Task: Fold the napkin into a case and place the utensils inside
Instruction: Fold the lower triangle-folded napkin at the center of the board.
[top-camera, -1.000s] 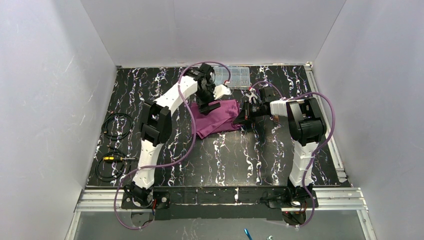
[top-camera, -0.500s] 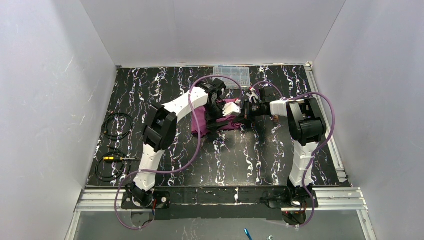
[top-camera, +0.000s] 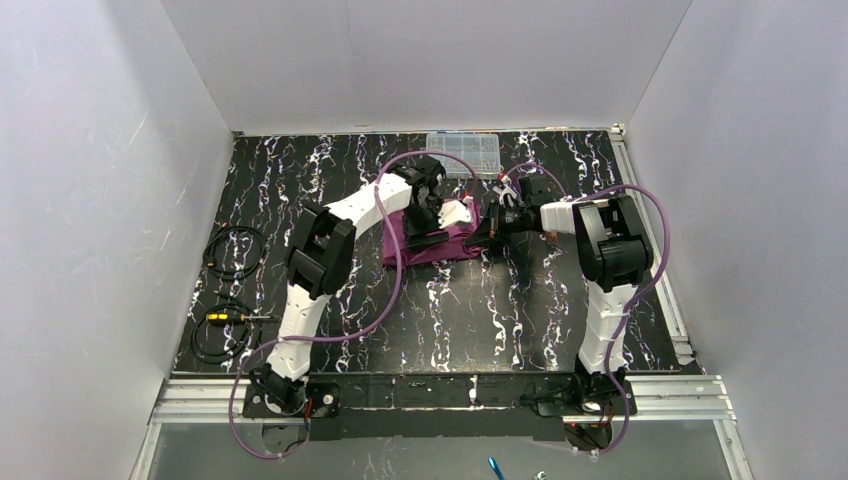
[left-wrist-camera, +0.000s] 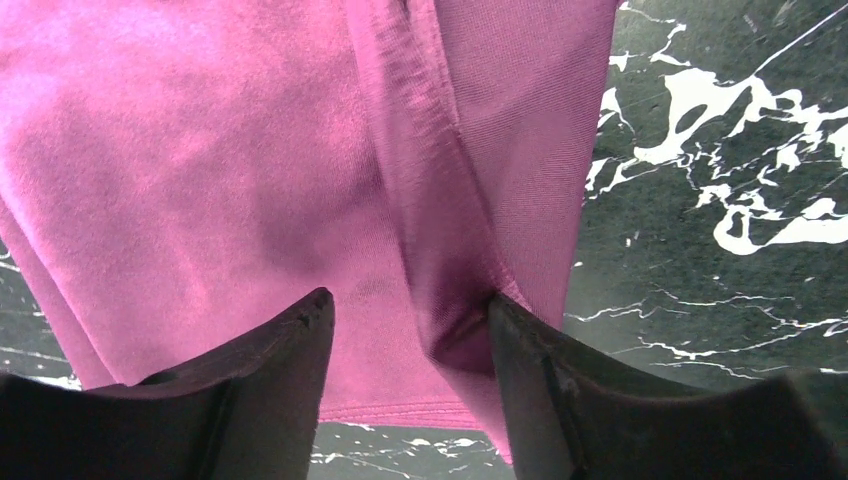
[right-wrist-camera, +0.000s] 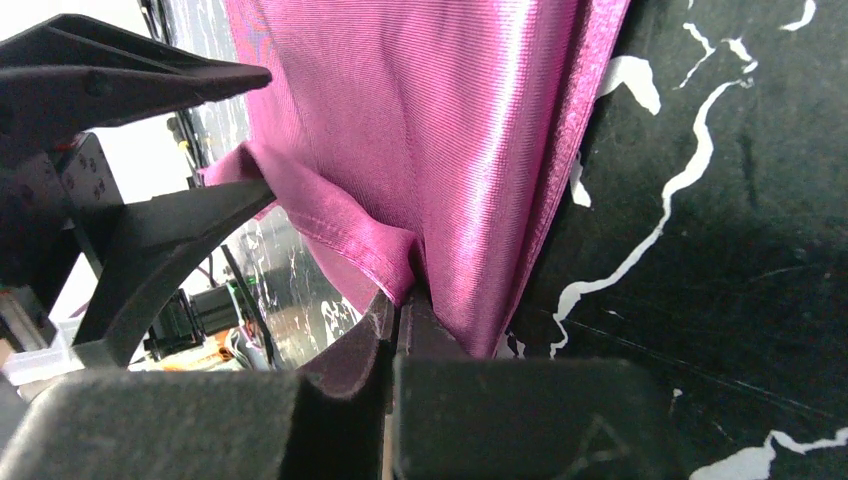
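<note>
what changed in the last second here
The left end effector swung nearward and right across the plum-purple cloth napkin, which now lies folded narrower. The right end effector stayed shut on the napkin's right edge; the clear plastic compartment box did not move.

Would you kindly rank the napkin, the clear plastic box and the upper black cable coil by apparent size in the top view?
1. napkin, though the left arm covers part.
2. upper black cable coil and clear plastic box: too alike to rank.
</note>
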